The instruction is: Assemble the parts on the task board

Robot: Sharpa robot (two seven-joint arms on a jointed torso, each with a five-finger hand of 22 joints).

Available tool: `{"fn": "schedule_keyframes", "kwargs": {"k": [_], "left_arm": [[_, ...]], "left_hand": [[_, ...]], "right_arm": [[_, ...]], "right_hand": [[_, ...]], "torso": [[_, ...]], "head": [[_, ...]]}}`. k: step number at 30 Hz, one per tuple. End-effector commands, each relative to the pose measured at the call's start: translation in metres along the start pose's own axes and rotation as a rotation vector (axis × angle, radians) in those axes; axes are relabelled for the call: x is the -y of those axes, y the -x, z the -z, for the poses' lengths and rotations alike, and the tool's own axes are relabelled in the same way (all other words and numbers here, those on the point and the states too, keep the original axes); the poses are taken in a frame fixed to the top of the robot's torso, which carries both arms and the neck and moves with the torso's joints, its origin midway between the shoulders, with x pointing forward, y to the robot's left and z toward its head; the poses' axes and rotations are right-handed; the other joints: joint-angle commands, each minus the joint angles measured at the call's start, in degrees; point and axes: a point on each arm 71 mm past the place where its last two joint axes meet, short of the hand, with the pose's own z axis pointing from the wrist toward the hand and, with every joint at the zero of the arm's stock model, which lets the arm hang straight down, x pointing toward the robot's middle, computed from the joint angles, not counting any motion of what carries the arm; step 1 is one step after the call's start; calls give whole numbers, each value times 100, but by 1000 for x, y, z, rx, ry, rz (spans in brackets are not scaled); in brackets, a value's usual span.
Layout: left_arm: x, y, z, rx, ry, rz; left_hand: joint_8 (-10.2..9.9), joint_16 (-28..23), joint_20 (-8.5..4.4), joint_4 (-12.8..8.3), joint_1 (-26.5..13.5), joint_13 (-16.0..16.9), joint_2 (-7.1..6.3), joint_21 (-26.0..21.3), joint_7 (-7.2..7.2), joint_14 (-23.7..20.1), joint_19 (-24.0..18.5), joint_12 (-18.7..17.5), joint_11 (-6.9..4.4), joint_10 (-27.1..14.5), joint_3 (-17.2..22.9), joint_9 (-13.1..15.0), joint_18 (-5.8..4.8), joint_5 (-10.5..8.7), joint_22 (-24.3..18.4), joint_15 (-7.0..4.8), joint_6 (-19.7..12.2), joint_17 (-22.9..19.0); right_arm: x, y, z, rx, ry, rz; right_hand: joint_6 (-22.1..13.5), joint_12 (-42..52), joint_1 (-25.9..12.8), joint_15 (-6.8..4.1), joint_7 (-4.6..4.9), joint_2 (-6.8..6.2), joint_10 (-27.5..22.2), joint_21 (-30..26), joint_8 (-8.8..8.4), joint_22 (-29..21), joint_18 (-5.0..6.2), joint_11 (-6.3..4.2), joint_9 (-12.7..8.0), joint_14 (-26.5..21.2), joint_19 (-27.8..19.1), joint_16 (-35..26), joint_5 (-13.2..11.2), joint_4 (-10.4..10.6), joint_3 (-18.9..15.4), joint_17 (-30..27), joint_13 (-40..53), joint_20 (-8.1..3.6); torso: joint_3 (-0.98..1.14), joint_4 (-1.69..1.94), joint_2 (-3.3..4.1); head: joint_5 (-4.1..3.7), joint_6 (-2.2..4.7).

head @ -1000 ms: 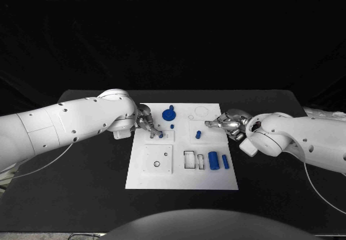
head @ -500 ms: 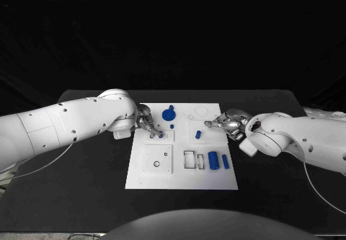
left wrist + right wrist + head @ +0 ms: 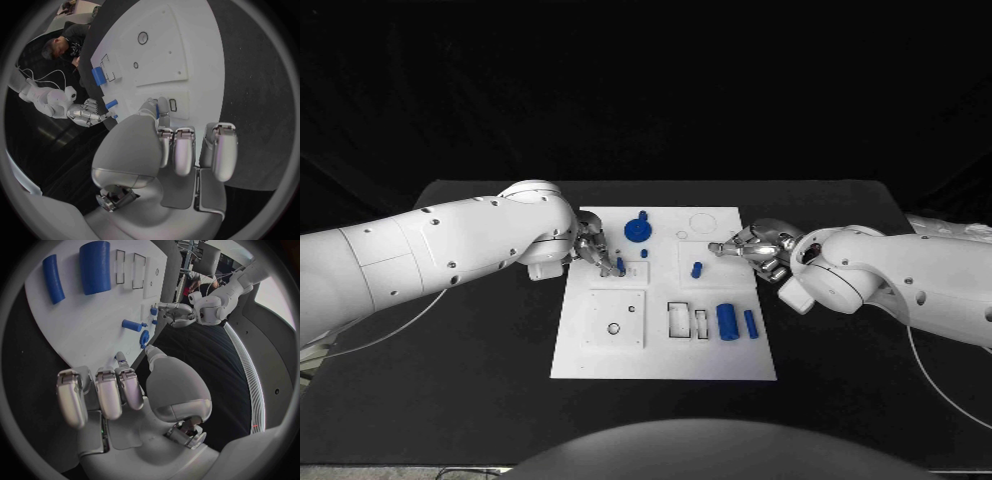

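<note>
A small blue peg (image 3: pixel 619 266) is pinched by the left hand (image 3: pixel 596 252) over the white board (image 3: pixel 664 345). The right hand (image 3: pixel 759 247) is kept curled, holding nothing, at the board's right edge.

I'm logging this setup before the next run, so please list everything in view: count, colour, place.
Table: one, black, under everything.
Task board: one, white, mid-table.
Round part: one, blue, board's far end.
Small pegs: two, blue, board's middle.
Wide block: one, blue, board's right side, lying flat.
Slim bar: one, blue, right of the block.
Left hand: silver, at board's left edge, fingertips at a small blue piece.
Right hand: silver, at board's right edge.
</note>
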Motion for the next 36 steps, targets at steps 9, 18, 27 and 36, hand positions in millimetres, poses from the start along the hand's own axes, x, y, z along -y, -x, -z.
{"fn": "schedule_keyframes", "kwargs": {"k": [9,18,27,36], "left_arm": [[1,1,1,8,-16,-4],[-1,4,6,57,-118,70],[-2,16,20,226,-331,236],[0,29,38,488,-544,255]], "left_hand": [[-24,15,-4,43,-24,1334,3,14,7,596,602,-10,-23,617,-28,-8,-42,16,1509,-33,8,1510],[-42,15,-40,53,-564,1334,-50,14,24,596,602,-10,-4,617,-281,-16,-42,118,1509,1,56,1510],[-430,15,-56,41,-800,1334,12,14,208,596,602,-10,145,617,-500,-282,-42,339,1509,60,-443,1510],[-871,15,71,36,122,1334,-106,14,535,596,602,-10,445,617,-389,-1146,-42,541,1509,276,-990,1510]], "right_arm": [[0,0,0,-4,10,9],[0,0,0,-1,14,8],[-3,1,0,22,44,-4],[-4,2,1,32,63,-14]], "right_hand": [[-28,23,5,32,73,45,611,26,39,1510,-82,39,9,598,610,23,26,2,-23,1507,1505,33],[-29,23,11,40,81,52,611,26,56,1510,-82,47,16,598,610,23,31,1,-31,1507,1505,41],[-10,23,21,43,86,68,611,26,76,1510,-82,52,24,598,610,23,39,-2,-27,1507,1505,46],[0,23,26,45,88,72,611,26,86,1510,-82,54,29,598,610,23,43,-4,-26,1507,1505,48]], "torso": [[1,4,1],[1,6,-4],[4,6,2],[-5,2,2]], "head": [[-9,9],[14,0],[33,-10],[70,-23]]}}
